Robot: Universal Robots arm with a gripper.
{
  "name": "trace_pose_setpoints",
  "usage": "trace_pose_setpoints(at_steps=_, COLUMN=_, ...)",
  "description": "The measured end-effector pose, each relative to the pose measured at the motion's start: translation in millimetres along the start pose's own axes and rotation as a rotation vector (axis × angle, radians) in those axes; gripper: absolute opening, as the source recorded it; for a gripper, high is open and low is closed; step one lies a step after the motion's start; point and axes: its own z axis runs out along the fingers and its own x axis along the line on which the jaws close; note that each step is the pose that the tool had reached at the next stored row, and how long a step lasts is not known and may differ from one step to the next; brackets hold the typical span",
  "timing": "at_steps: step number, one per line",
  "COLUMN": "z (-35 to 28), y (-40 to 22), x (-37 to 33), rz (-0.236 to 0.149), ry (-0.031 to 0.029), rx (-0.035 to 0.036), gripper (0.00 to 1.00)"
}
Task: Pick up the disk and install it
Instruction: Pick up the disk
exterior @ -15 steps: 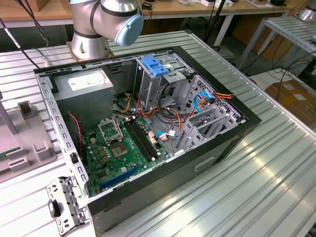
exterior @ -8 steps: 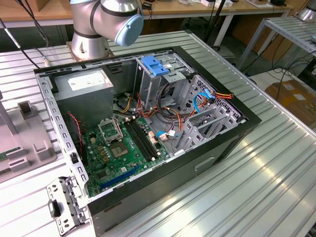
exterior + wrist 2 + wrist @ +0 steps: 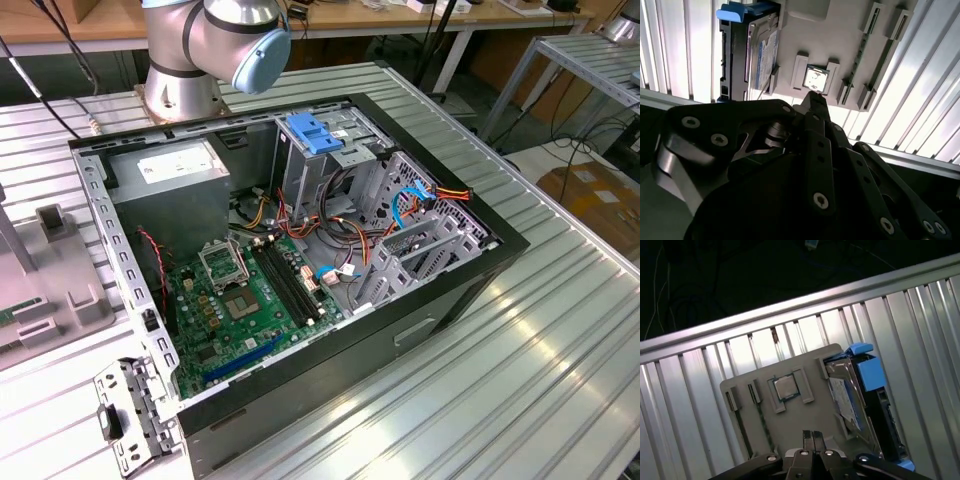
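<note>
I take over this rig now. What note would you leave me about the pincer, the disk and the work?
Pincer: shut, empty, above the grey holder, apart from the disk.
Disk: stands on edge in that holder, outside the computer case.
Done: nothing yet.
Left: the pickup and the install.

Blue-framed disk stands on edge in grey holder.
</note>
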Motion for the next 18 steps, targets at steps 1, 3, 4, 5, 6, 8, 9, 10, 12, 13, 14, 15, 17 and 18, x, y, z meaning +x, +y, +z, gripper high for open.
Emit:
trace_pose_setpoints(at_steps=1, z=0.0, y=0.0, x=0.0, rz=-0.015, ry=0.0007, rx=-0.0004, gripper=0.11)
trace_pose_setpoints(at_steps=3, z=0.0, y=0.0, x=0.0, rz=-0.059, ry=0.0026, rx=-0.0014, gripper=0.11)
trace_pose_setpoints(at_steps=4, z=0.0, y=0.0, x=0.0, rz=-0.072, ry=0.0032, rx=-0.0018, gripper=0.11)
trace_pose_setpoints(at_steps=5, z=0.0, y=0.0, x=0.0, rz=-0.099, ry=0.0044, rx=-0.0024, gripper=0.11)
trace_pose_setpoints(at_steps=6, z=0.0, y=0.0, x=0.0, rz=-0.133, ry=0.006, rx=-0.0033, gripper=0.11)
trace_pose_setpoints(at_steps=8, z=0.0, y=0.0, x=0.0, rz=-0.175, ry=0.0078, rx=-0.0044, gripper=0.11)
trace_pose_setpoints(at_steps=9, z=0.0, y=0.0, x=0.0, rz=-0.195, ry=0.0087, rx=-0.0048, gripper=0.11)
trace_pose_setpoints(at_steps=10, z=0.1, y=0.0, x=0.0, rz=-0.211, ry=0.0094, rx=-0.0052, gripper=0.11)
trace_pose_setpoints(at_steps=12, z=0.1, y=0.0, x=0.0, rz=-0.236, ry=0.0105, rx=-0.0058, gripper=0.11)
trace_pose_setpoints(at_steps=13, z=0.1, y=0.0, x=0.0, rz=-0.249, ry=0.0111, rx=-0.0061, gripper=0.11)
trace_pose_setpoints(at_steps=14, z=0.2, y=0.0, x=0.0, rz=-0.265, ry=0.0117, rx=-0.0065, gripper=0.11)
trace_pose_setpoints(at_steps=15, z=0.2, y=0.0, x=0.0, rz=-0.276, ry=0.0123, rx=-0.0069, gripper=0.11)
trace_pose_setpoints(at_steps=17, z=0.2, y=0.0, x=0.0, rz=-0.3, ry=0.0133, rx=-0.0074, gripper=0.11)
trace_pose_setpoints(at_steps=18, z=0.3, y=0.0, x=0.0, rz=-0.313, ry=0.0139, rx=-0.0077, gripper=0.11)
